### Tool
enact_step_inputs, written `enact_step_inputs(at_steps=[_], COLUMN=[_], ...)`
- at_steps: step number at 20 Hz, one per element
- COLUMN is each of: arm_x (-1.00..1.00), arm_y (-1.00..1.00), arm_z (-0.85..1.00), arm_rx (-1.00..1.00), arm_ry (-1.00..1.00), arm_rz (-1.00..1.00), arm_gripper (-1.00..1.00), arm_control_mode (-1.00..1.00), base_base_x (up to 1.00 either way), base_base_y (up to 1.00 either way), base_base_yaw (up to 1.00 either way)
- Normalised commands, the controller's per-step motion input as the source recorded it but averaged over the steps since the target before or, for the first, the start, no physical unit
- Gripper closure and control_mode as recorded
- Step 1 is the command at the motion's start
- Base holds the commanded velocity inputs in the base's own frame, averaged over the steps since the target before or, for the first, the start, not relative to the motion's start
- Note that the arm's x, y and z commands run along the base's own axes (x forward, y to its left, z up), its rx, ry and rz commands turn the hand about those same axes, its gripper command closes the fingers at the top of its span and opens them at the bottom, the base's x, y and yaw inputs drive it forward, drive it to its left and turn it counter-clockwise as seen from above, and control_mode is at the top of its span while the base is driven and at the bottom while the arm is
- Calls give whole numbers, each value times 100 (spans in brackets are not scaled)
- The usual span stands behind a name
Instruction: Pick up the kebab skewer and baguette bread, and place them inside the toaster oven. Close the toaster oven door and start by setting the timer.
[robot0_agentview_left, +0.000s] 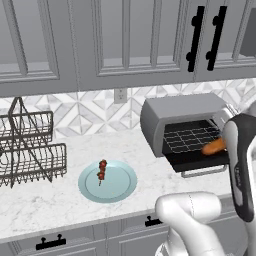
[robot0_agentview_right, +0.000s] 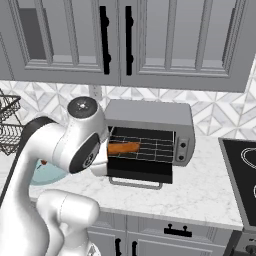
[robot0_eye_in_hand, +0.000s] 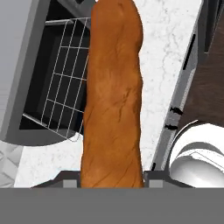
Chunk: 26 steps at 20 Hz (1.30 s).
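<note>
Dish rack (robot0_agentview_left: 30, 150): at 9 o'clock in the left base view, cut off by the frame's left edge.
Plate (robot0_agentview_left: 120, 190): pale blue, on the desk (robot0_agentview_left: 40, 205) between rack and oven.
Kebab skewer (robot0_agentview_left: 102, 170): lies on the plate toward its 11 o'clock rim; chunks too small to count.
Toaster oven (robot0_agentview_left: 170, 112): at 3 o'clock on the desk; toaster oven door (robot0_agentview_right: 142, 172) is dropped open, wire shelf visible inside.
Baguette bread (robot0_eye_in_hand: 113, 96): held at the oven mouth, over the open door; its far end is cut off by the hand view's top.
Claw (robot0_eye_in_hand: 112, 181): closed around the baguette's near end; fingertips visible on either side of the loaf in the hand view, and the arm covers it in both base views.
</note>
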Motion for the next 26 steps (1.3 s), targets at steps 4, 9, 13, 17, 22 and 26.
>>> enact_step_inputs(at_steps=[4,9,13,17,22,26], arm_x=[61,73,47,27,30,39], arm_y=[-69,-28,1,0,0,0], arm_z=[-17,-35,-8,-3,-8,-4], arm_rx=[0,5,10,4,0,0], arm_ry=[-26,-21,-14,-6,0,-1], arm_rz=[-12,-14,-4,0,0,0], arm_gripper=[100,100,100,100,100,100], arm_control_mode=[-100,-100,-100,-100,-100,-100], base_base_x=[0,0,0,0,0,0], base_base_y=[0,0,0,0,0,0], base_base_yaw=[0,0,0,0,0,0])
